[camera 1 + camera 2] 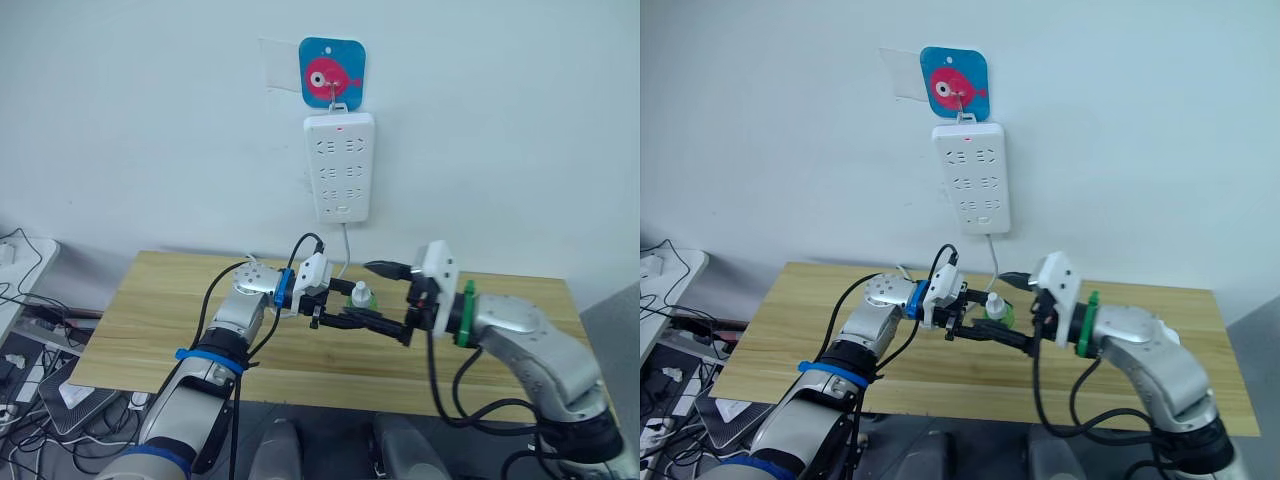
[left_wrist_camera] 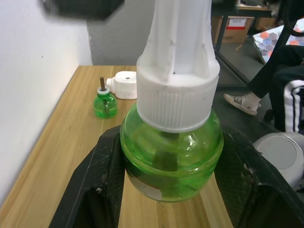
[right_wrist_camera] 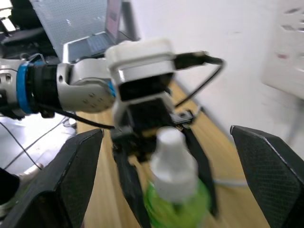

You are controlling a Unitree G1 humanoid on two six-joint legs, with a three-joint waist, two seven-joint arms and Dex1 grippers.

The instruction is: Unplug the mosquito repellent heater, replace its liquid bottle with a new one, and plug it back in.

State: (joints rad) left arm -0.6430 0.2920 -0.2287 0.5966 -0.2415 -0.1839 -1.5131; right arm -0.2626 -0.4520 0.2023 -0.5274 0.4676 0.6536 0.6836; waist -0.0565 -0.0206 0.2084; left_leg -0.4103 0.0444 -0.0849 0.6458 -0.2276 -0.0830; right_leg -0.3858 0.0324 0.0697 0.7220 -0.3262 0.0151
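A green liquid bottle (image 2: 171, 161) with a tall white cap (image 2: 178, 61) is held above the table, my left gripper (image 2: 171, 137) shut on its round body. My right gripper (image 3: 166, 135) faces it from the other side, open wide, its fingers (image 3: 71, 180) standing apart on either side of the cap without touching it. In the head view the two grippers meet at the bottle (image 1: 361, 296) over the table's middle. Farther along the table, the white mosquito repellent heater (image 2: 126, 84) lies on its side. Beside it stands a second green bottle (image 2: 104, 103), uncapped, with a brown wick.
A long white power strip (image 1: 341, 165) hangs on the wall above the wooden table (image 1: 150, 320), under a blue fish hook (image 1: 332, 72), its cord dropping behind the arms. A seated person's legs (image 2: 280, 85) are past the table's far end. Cables and boxes lie left of the table.
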